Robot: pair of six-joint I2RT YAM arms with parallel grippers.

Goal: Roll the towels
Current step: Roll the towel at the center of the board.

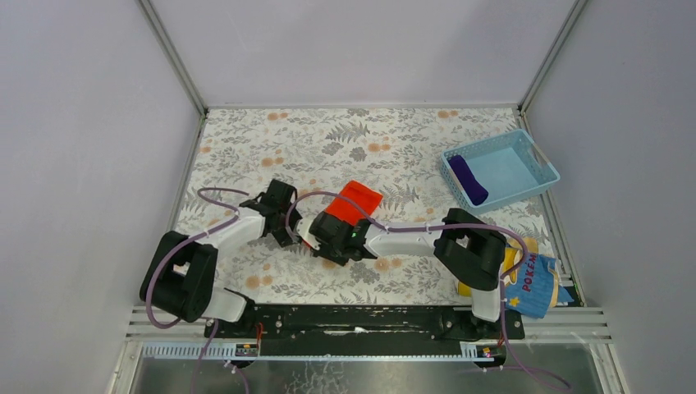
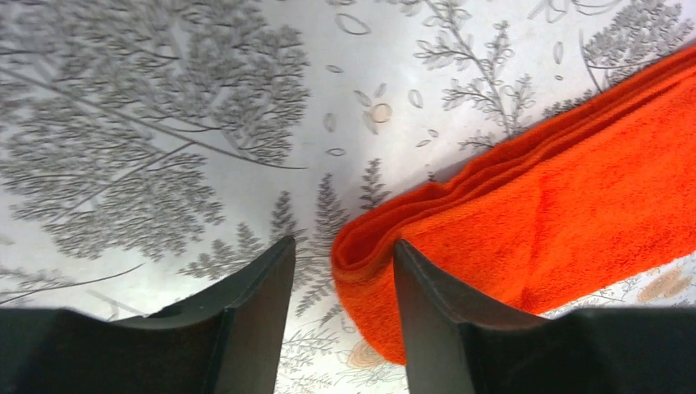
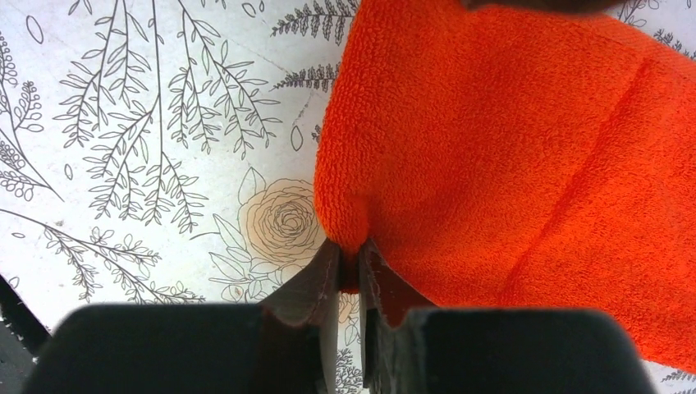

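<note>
Top: orange towel (image 1: 354, 201) is laid on tabletop (image 1: 328, 139); purple towel (image 1: 468, 180) is in basket (image 1: 543, 156).
Left wrist: left tool (image 2: 341, 279) is held apart, with the towel corner between its jaws.
Right wrist: right tool (image 3: 349, 267) is clamped on the towel edge just ahead. The left corner should be pinched level before rolling.

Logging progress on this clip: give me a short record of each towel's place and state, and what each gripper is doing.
orange towel: folded flat on table, not rolled
purple towel: looks rolled, in basket
left gripper: open, orange towel's folded end in the gap
right gripper: shut on orange towel's edge
printed cloth: by right arm's base
progress: one towel of two rolled
</note>
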